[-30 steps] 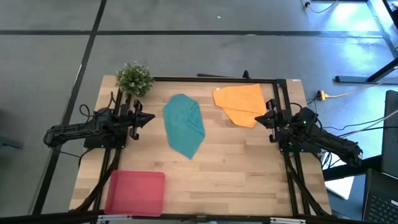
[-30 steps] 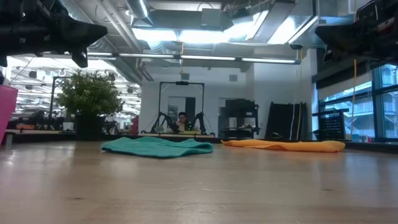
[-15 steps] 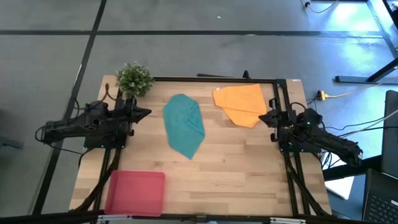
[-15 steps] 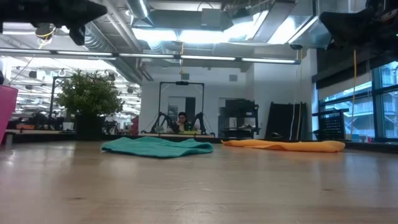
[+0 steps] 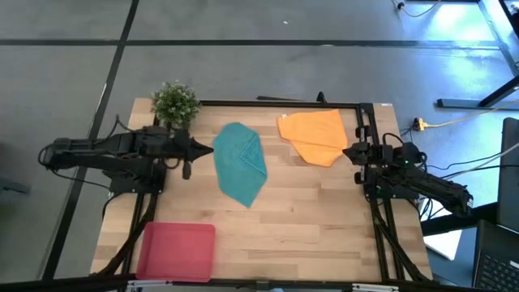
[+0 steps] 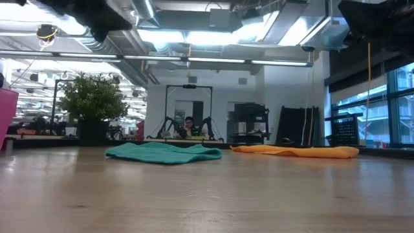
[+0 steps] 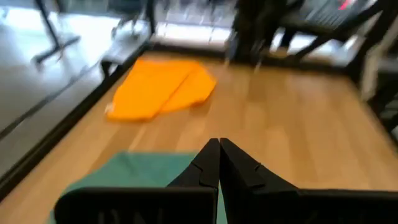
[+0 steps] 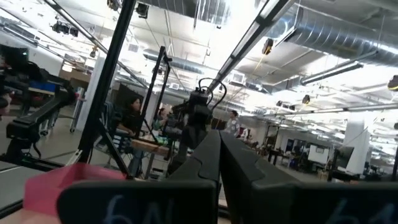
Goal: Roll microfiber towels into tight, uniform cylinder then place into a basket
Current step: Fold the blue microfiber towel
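Towels lie before you on pale wood planks, the soft teal towel (image 5: 240, 165) rumpled at centre, the orange towel (image 5: 314, 135) upper right, the flat pink basket (image 5: 177, 251) lower left, left gripper (image 5: 206, 149) and right gripper (image 5: 349, 152) both pinched closed, empty.

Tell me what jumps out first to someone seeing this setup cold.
Two bright cloths on the pale wooden table: a teal towel crumpled mid-table and an orange towel toward the far right corner. A red-pink tray sits at the near left corner, a small potted plant at the far left. The left claw, shut, points at the teal towel's edge; the right claw, also shut, sits beside the orange one.
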`<action>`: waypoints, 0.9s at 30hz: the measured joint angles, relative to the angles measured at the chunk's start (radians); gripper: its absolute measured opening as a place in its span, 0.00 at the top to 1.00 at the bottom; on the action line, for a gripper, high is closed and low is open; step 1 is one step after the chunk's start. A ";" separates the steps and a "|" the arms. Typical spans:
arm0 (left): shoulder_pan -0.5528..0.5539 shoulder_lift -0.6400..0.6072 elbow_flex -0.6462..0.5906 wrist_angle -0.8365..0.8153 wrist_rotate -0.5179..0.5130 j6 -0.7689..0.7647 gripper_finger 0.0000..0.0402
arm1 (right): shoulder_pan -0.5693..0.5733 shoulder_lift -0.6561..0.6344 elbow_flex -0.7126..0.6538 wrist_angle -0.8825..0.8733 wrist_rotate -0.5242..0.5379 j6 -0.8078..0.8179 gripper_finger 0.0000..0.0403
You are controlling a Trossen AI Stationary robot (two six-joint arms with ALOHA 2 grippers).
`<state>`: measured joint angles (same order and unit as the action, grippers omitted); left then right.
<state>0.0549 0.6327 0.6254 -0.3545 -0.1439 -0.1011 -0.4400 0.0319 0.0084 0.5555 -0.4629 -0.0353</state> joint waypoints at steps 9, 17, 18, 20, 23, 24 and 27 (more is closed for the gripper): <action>-0.031 0.131 0.050 -0.059 -0.051 -0.195 1.00 | 0.000 0.000 0.000 0.009 0.000 0.000 0.97; -0.022 0.167 0.050 -0.061 -0.049 -0.259 0.94 | 0.000 0.000 0.000 -0.003 -0.001 0.001 0.97; -0.019 0.167 0.050 -0.062 -0.049 -0.265 0.92 | 0.000 0.000 0.000 -0.005 -0.001 0.001 0.97; -0.012 0.167 0.050 -0.062 -0.049 -0.284 0.87 | 0.000 0.000 0.000 -0.011 -0.001 0.002 0.97; 0.002 0.167 0.050 -0.062 -0.050 -0.292 0.80 | 0.000 0.000 0.000 -0.016 -0.001 0.003 0.97; 0.006 0.167 0.050 -0.063 -0.051 -0.301 0.78 | 0.000 0.000 0.000 -0.016 -0.001 0.002 0.97; 0.016 0.167 0.050 -0.063 -0.053 -0.316 0.75 | 0.000 0.000 0.001 -0.016 -0.001 0.001 0.97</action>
<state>0.0714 0.8001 0.6750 -0.4179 -0.1967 -0.4173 -0.4400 0.0319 0.0090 0.5400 -0.4637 -0.0347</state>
